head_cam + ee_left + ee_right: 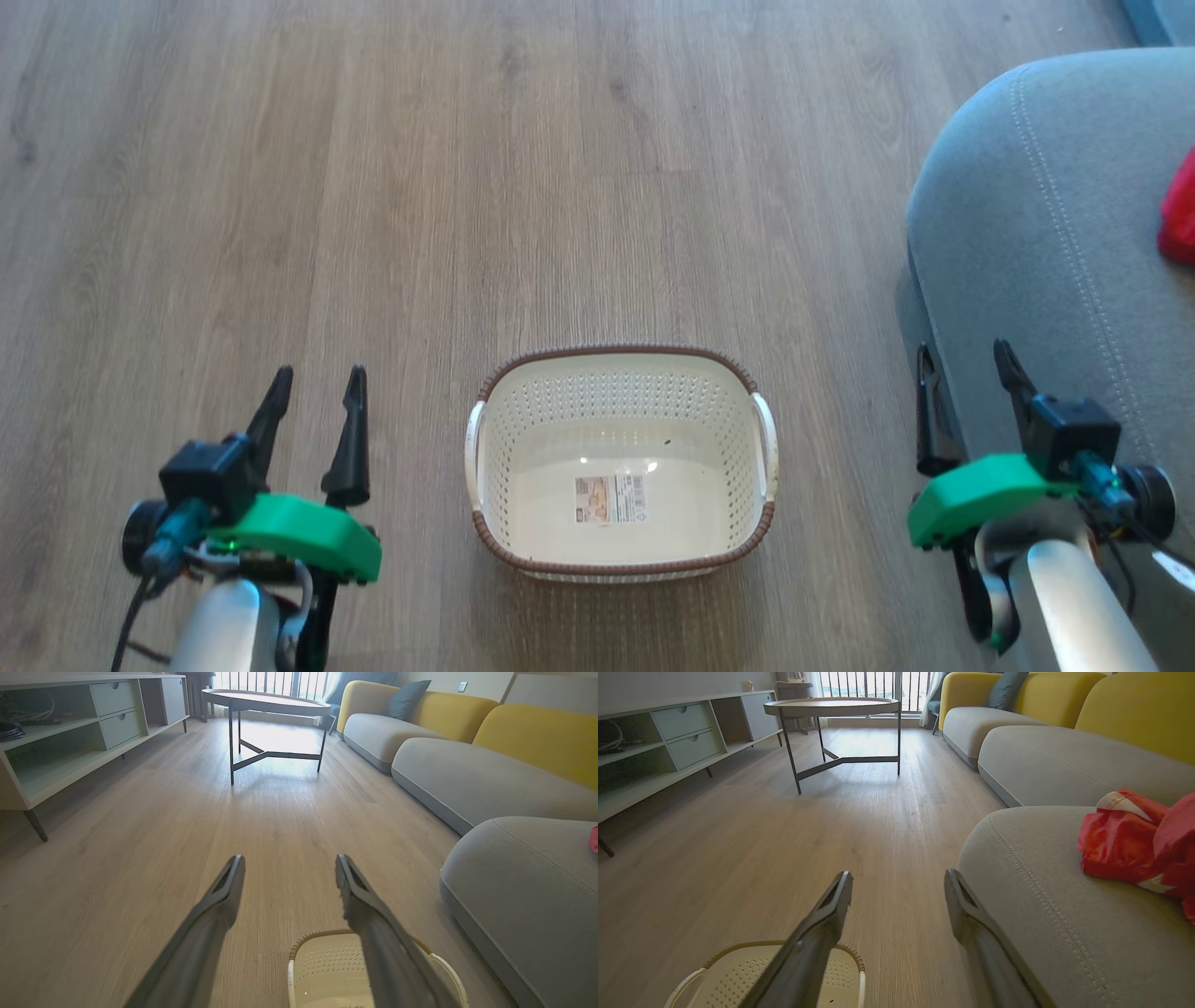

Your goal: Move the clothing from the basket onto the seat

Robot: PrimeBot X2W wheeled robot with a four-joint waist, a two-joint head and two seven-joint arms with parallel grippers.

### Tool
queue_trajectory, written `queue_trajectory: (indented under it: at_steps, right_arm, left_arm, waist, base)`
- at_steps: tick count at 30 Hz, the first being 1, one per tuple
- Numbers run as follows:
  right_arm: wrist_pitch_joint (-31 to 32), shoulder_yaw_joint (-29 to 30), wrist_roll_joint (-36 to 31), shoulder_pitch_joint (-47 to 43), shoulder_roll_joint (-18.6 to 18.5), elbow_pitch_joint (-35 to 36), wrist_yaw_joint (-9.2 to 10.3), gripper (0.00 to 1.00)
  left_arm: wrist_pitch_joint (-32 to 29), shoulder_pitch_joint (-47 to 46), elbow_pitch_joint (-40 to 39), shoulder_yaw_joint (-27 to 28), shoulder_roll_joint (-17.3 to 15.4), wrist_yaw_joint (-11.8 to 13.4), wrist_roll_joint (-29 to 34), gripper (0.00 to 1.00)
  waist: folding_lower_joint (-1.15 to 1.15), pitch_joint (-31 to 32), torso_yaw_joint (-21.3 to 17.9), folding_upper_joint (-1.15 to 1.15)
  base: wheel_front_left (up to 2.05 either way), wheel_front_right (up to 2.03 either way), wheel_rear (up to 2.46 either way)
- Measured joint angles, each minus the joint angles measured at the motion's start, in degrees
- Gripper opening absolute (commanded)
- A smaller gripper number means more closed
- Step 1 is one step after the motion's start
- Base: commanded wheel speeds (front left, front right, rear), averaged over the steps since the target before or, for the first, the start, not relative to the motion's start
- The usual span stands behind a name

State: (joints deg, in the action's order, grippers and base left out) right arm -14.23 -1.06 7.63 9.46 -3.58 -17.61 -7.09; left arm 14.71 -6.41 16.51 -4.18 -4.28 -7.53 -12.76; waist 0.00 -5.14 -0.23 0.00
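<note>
Bright red soft clothing (1129,844) is lying on my big grey-blue upholstered seat (1055,233). The cream perforated plastic basket (616,401) sits empty on the wooden floor (280,187), so I'd call this not done yet. Left pincer (317,373) and right pincer (963,348) are both spread apart, holding nothing.

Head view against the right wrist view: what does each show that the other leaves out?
Head view: the left tool, open, and the label sticker on the floor of the basket. Right wrist view: a round table, a low cabinet, yellow sofa backs, white trim on the clothing. Both: the basket, the seat bearing red clothing, the open right tool, wooden floor.
</note>
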Motion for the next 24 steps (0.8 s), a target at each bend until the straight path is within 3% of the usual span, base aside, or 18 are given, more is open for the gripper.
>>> queue_trajectory:
  at_steps: [24]
  right_arm:
    - [0.00,-0.89,1.00,-5.25,0.52,2.20,0.00,1.00]
  left_arm:
    - [0.00,5.52,-1.32,4.77,1.51,0.49,1.65,1.00]
  waist:
    - [0.00,3.24,-0.35,0.00]
  base:
    - [0.00,0.00,0.00]
